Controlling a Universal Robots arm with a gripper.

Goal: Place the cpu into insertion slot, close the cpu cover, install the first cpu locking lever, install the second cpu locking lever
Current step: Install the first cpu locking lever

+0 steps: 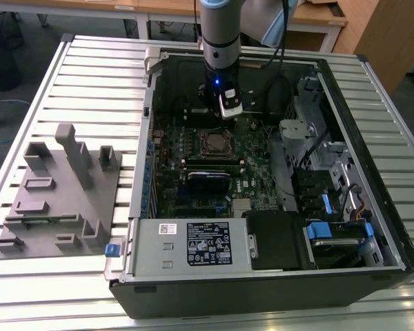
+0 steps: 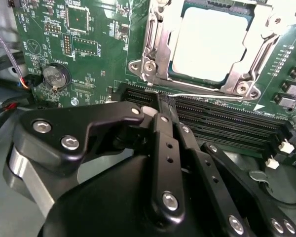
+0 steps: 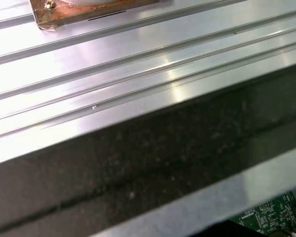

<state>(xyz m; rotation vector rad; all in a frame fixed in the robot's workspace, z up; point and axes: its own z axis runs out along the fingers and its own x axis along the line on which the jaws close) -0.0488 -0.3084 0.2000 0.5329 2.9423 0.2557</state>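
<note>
cpu (image 2: 209,42) lies flat in the insertion slot (image 2: 192,81). its pale top shows through the window of the cpu cover (image 2: 160,44), which looks folded down over its edges, so seating and covering read as done.

the fingers (image 2: 160,133) are pressed together with no gap. the gripper (image 2: 163,101) has its tip just beside the slot, at the end of a thin silver locking lever (image 2: 207,96) that runs along the slot's edge. a narrow closed tip suits pushing or hooking a wire lever, but i cannot tell whether it touches or pinches this one.

on that same side of the slot, under the tip, lie the long black memory slots (image 2: 227,118). their ridges leave little room to dip.

in the exterior view the arm stands upright over the slot inside the open computer case (image 1: 262,296). the case walls hem in sideways travel, while the way straight up from the slot looks open.

outside the case, well apart from the slot, a grey fixture (image 1: 55,186) rests on the ribbed desk (image 1: 96,69).
</note>
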